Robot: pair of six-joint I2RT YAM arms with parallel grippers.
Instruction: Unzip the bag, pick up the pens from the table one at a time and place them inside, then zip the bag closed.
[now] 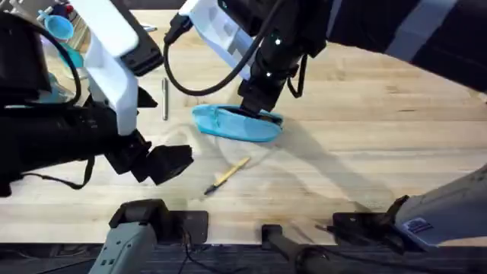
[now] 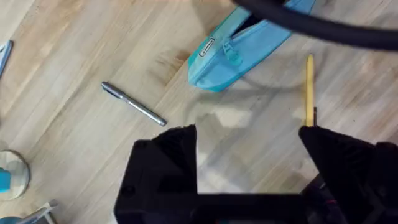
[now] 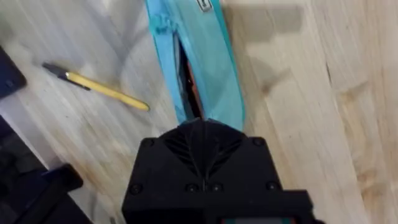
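Note:
The light blue bag [image 1: 236, 125] lies on the table [image 1: 365, 144] near the middle, its zipper slit [image 3: 186, 81] parted and dark inside, the pull [image 3: 163, 23] at its left end. My right gripper [image 1: 255, 106] is shut on the bag's right end [image 3: 202, 124]. A silver pen [image 1: 164, 99] lies left of the bag [image 2: 242, 46]. The tan pen [image 1: 228, 175] with a dark tip lies in front of it. My left gripper [image 1: 171, 164] hovers open and empty left of the tan pen [image 2: 309, 87], with the silver pen [image 2: 134, 104] beyond it.
A light blue round object [image 1: 57, 27] and other clutter sit at the table's far left corner. A round white-rimmed item [image 2: 11, 174] lies near the left arm. A black cable [image 2: 311, 22] hangs over the bag. The table's right half is bare wood.

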